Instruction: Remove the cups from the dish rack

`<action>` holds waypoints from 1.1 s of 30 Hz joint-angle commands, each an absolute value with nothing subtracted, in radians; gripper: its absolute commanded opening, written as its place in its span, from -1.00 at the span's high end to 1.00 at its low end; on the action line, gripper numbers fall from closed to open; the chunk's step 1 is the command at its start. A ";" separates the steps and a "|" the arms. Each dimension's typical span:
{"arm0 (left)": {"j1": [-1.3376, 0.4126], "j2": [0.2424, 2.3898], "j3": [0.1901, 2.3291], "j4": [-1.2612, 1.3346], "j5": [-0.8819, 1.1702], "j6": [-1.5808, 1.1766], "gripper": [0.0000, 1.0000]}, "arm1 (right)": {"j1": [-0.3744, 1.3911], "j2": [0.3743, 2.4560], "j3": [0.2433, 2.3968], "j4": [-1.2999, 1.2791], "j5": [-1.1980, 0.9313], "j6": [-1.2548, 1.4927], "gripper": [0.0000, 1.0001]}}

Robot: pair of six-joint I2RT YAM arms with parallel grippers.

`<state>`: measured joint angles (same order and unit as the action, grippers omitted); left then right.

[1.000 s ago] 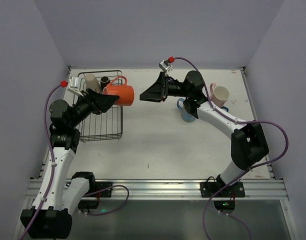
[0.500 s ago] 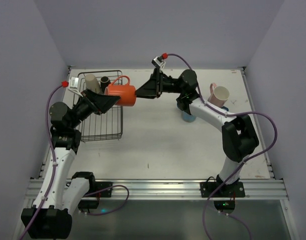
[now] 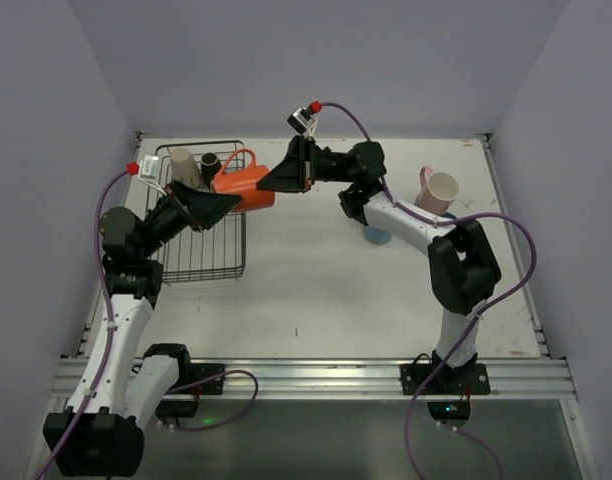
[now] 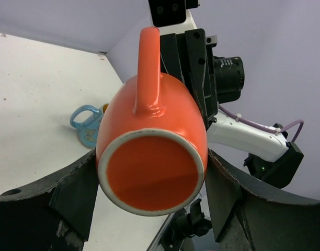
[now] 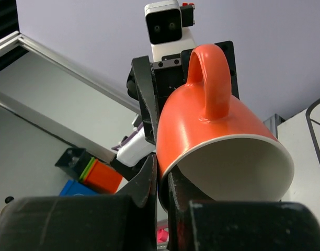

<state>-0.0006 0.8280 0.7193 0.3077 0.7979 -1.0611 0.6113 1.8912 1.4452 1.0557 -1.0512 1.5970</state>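
Note:
An orange cup (image 3: 248,184) hangs in the air just right of the black wire dish rack (image 3: 202,274), handle up. My left gripper (image 3: 229,197) is shut across its base end. My right gripper (image 3: 265,183) is shut on its rim, one finger inside and one outside. In the left wrist view the cup's bottom (image 4: 152,164) faces the camera between my left gripper's (image 4: 152,201) fingers. In the right wrist view the cup's white inside (image 5: 238,167) shows above my right gripper (image 5: 166,180). A cream cup (image 3: 183,165) and a black cup (image 3: 210,160) stand in the rack's far end.
A pink cup (image 3: 441,188) stands at the table's right back. A light blue cup (image 3: 376,236), also in the left wrist view (image 4: 88,124), sits under the right forearm. Grey walls close in on the left, back and right.
My right gripper has swung left to the orange cup and shut on its rim. The cup has tilted slightly. The left arm has barely moved.

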 commanded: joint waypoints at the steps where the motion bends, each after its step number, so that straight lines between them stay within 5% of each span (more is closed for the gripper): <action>1: 0.000 0.834 0.719 0.417 0.839 -1.080 0.81 | 0.620 1.846 1.467 1.074 -1.072 1.556 1.00; 2: 0.000 0.834 0.712 0.417 0.844 -1.077 0.61 | 0.620 1.836 1.456 1.051 -1.075 1.516 1.00; 3: 0.000 0.836 0.709 0.419 0.848 -1.075 0.11 | 0.618 1.826 1.448 0.996 -1.074 1.488 1.00; 6: 0.000 0.838 0.703 0.416 0.864 -1.060 -0.69 | 0.617 1.786 1.431 0.863 -1.074 1.379 1.00; 9: 0.000 0.845 0.722 0.364 0.865 -1.022 -1.00 | 0.615 1.743 1.425 0.690 -1.056 1.246 1.00; 14: 0.000 0.841 0.802 0.128 0.784 -0.872 -1.00 | 0.607 1.665 1.466 0.278 -0.962 0.900 1.00; 22: 0.000 0.844 0.949 -0.420 0.266 -0.652 -1.00 | 0.589 1.582 1.548 -0.374 -0.594 0.513 1.00; 33: 0.000 0.888 0.930 -0.405 0.218 -0.658 -1.00 | 0.591 1.707 1.701 -0.750 -0.085 0.327 1.00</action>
<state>-0.0021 0.8906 0.9180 -0.3962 0.2745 -0.6868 0.5884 1.6859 1.6188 -0.6682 -0.2451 0.4042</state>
